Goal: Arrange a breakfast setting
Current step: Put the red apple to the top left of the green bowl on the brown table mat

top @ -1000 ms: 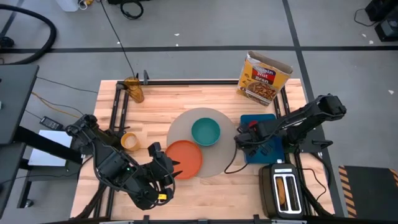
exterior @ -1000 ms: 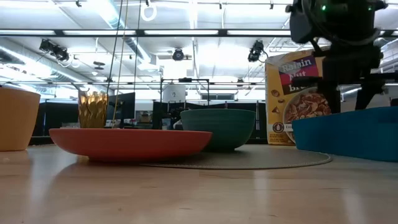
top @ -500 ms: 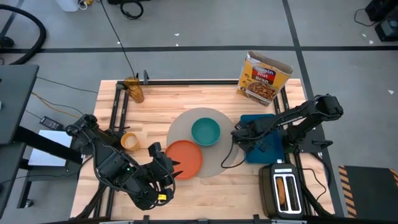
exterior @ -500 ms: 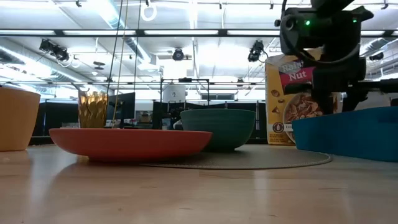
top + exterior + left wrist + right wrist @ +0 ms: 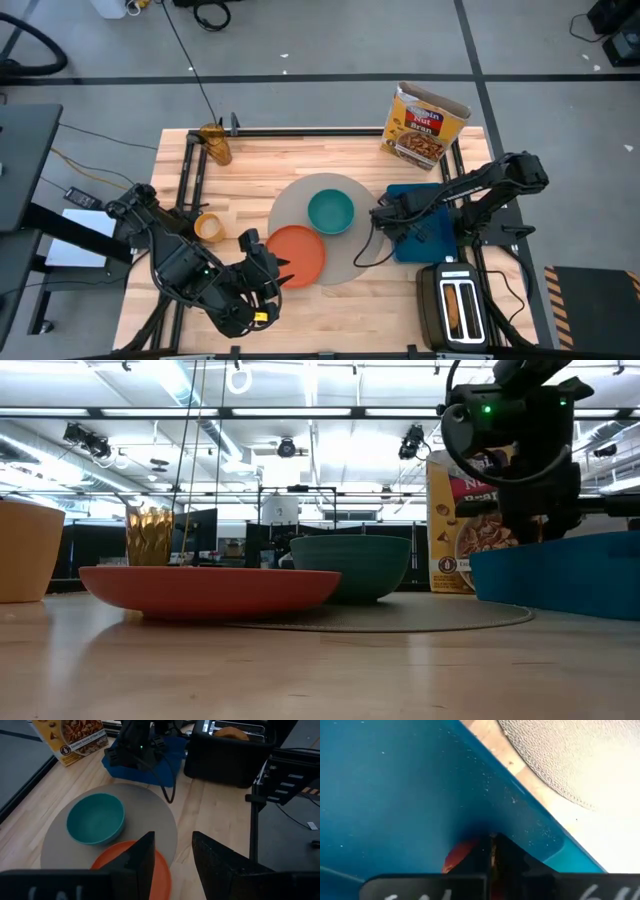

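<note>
Over the last second the right gripper (image 5: 384, 217) has slid a little toward the frame's left, to the blue tray's (image 5: 432, 240) left edge, in the right-centre of the high view. In its wrist view the fingers look pressed together with a red apple (image 5: 457, 856) beside them, though I cannot tell if they actually grip it. The placemat (image 5: 345, 262) sits mid-frame, carrying the teal bowl (image 5: 330, 211) and orange plate (image 5: 297, 253); the cup (image 5: 208, 227) stands left. The left gripper (image 5: 172, 857) waits lower left, parted and empty. If the apple is only pinched at its edge, it could roll free against the tray wall.
</note>
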